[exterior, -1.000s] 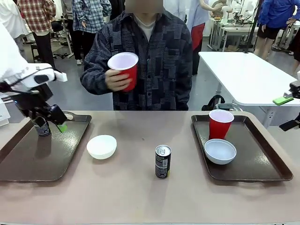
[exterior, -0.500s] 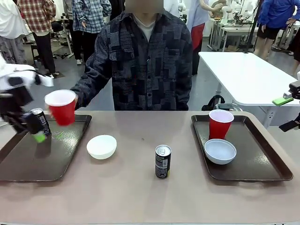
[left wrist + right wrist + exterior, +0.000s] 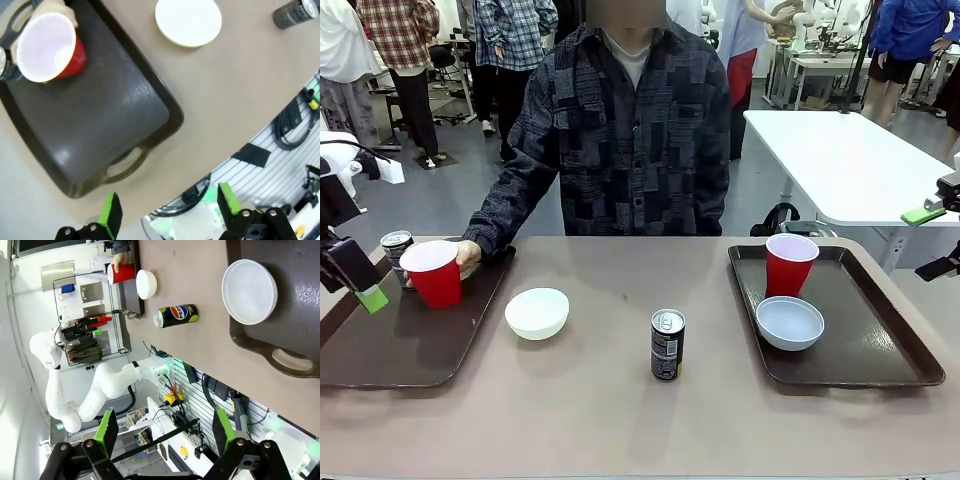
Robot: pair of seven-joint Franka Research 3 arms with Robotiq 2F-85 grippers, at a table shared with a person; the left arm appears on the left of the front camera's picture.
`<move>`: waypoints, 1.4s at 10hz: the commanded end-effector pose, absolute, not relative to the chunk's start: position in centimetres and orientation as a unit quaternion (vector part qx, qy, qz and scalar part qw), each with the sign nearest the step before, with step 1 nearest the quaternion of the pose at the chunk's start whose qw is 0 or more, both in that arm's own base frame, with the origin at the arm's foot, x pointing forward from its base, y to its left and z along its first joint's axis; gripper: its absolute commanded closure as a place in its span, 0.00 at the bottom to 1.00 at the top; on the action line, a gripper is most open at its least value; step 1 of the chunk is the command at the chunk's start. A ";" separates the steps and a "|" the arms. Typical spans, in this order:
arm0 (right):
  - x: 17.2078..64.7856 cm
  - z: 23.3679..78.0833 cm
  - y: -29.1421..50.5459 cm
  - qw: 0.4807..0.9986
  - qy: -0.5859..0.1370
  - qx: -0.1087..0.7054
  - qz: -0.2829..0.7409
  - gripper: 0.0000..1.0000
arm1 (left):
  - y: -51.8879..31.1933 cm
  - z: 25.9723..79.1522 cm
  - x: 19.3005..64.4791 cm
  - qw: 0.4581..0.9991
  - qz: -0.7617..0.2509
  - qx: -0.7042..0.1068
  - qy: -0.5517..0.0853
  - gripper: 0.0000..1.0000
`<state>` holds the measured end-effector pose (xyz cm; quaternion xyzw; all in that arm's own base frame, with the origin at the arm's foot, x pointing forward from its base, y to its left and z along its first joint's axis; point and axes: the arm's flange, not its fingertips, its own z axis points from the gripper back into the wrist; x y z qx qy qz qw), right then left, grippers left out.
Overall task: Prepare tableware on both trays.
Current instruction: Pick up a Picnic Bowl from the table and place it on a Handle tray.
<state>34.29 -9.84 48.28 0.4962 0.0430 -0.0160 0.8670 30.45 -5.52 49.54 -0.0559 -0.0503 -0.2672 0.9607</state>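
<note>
The left tray (image 3: 415, 345) carries a dark can (image 3: 395, 247) and a red cup (image 3: 433, 274), which the person's hand (image 3: 467, 254) holds down on it. My left gripper (image 3: 358, 285) hangs open and empty at the tray's left edge, high over the tray (image 3: 100, 125) and cup (image 3: 47, 47) in the left wrist view (image 3: 169, 210). A white bowl (image 3: 537, 312) and a second can (image 3: 667, 344) stand on the bare table. The right tray (image 3: 880, 350) bears a red cup (image 3: 790, 264) and a white bowl (image 3: 789, 322). My right gripper (image 3: 932, 240) is open beyond that tray's right side (image 3: 165, 432).
The person stands at the far side, one arm stretched to the left tray. The table's front strip between the trays is bare. A white table (image 3: 850, 160) and other people are in the background. My left arm's base and a rack show in the right wrist view.
The person brought the red cup down from chest height onto the left tray. My left gripper drew back leftward from the can on that tray. The right arm has not moved.
</note>
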 end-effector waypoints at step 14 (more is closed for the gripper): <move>34.5 48.3 -9.8 0.867 0.043 0.497 -0.014 0.01 | -15.8 39.3 39.1 0.976 -0.212 -0.034 -0.042 0.00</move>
